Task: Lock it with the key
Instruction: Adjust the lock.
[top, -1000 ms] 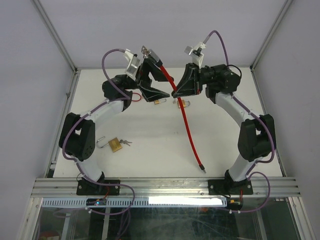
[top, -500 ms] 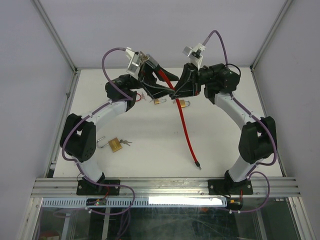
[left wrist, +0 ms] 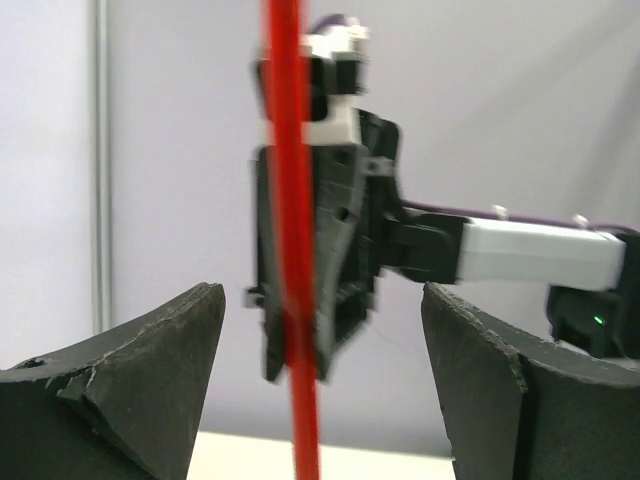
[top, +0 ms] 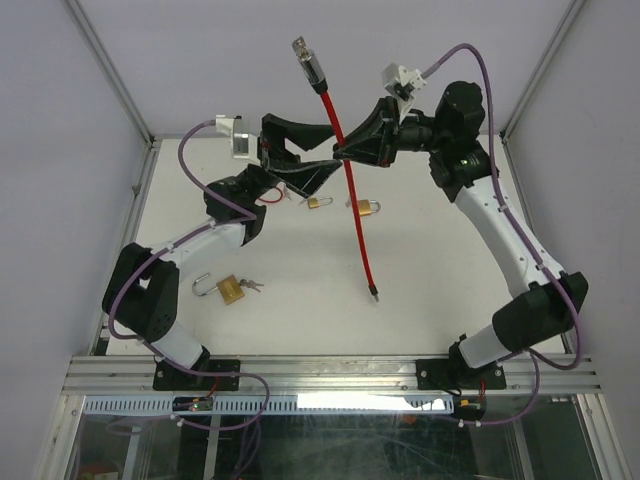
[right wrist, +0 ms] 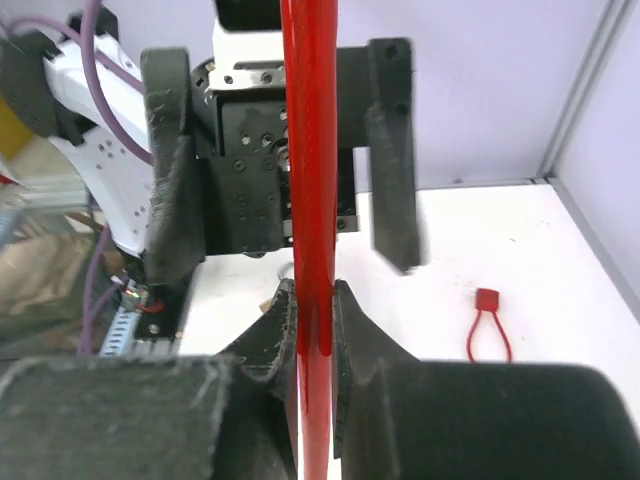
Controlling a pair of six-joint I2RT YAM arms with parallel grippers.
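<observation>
A red cable lock point(top: 345, 190) hangs in the air. Its silver head point(top: 308, 62), with what looks like a key in it, points up and back, and its free end point(top: 374, 293) dangles just above the table. My right gripper point(top: 348, 152) is shut on the cable's upper part; the right wrist view shows the red cable point(right wrist: 310, 200) pinched between the fingers of this gripper point(right wrist: 312, 292). My left gripper point(top: 333, 146) faces it, open, its fingers either side of the cable point(left wrist: 290, 250) without touching it. In its own view the left gripper point(left wrist: 322, 300) holds nothing.
A brass padlock point(top: 232, 290) with an open shackle and keys lies at the front left of the white table point(top: 440, 300). Two small brass padlocks point(top: 319, 202) point(top: 368, 207) lie under the grippers. A red loop tag point(right wrist: 487, 325) lies near the back.
The left gripper has let go of the lock's head, opened and risen. The right arm has risen, lifting the cable so its end has left the table.
</observation>
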